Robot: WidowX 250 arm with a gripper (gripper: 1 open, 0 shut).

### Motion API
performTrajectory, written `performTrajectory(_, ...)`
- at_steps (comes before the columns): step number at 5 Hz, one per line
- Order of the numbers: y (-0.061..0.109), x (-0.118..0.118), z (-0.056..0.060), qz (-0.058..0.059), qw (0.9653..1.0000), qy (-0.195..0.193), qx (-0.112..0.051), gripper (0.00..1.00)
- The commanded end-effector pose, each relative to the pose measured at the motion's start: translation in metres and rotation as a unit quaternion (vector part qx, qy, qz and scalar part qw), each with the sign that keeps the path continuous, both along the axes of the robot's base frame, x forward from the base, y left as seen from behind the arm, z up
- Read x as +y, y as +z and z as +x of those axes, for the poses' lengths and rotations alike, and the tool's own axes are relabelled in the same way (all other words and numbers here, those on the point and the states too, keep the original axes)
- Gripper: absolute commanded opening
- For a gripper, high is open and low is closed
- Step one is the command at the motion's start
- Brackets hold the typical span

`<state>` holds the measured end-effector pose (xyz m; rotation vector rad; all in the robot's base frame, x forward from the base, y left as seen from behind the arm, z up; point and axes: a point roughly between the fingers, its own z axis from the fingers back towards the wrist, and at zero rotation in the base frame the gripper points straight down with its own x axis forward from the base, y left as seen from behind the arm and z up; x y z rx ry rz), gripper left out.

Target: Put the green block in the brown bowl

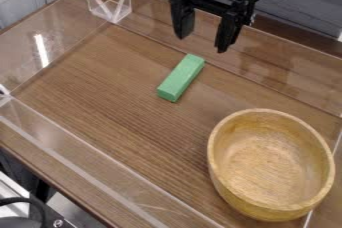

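Green block lies flat on the bench, diagonal, apart from the brown bowl; the end effector hangs above it, spread wide and empty. Misaligned fingers could push the bar aside rather than grip it.

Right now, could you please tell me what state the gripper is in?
Gripper: open and empty, pointing down above the table, just behind the green block and not touching it.
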<state>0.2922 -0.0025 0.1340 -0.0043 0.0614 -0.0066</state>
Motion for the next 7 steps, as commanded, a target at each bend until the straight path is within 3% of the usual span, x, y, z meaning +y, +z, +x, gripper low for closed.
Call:
performTrajectory(1,-0.019,0.009,0.0,0.001,1.0,0.0,-0.002,1.0)
performTrajectory(2,-0.045,0.018,-0.002,0.003,1.0,-0.001,-0.002,1.0)
performTrajectory(3,-0.059,0.024,0.0,0.003,0.9998,-0.015,-0.015,1.0)
performTrajectory(7,-0.08,0.035,0.012,0.001,0.9989,-0.03,-0.035,1.0)
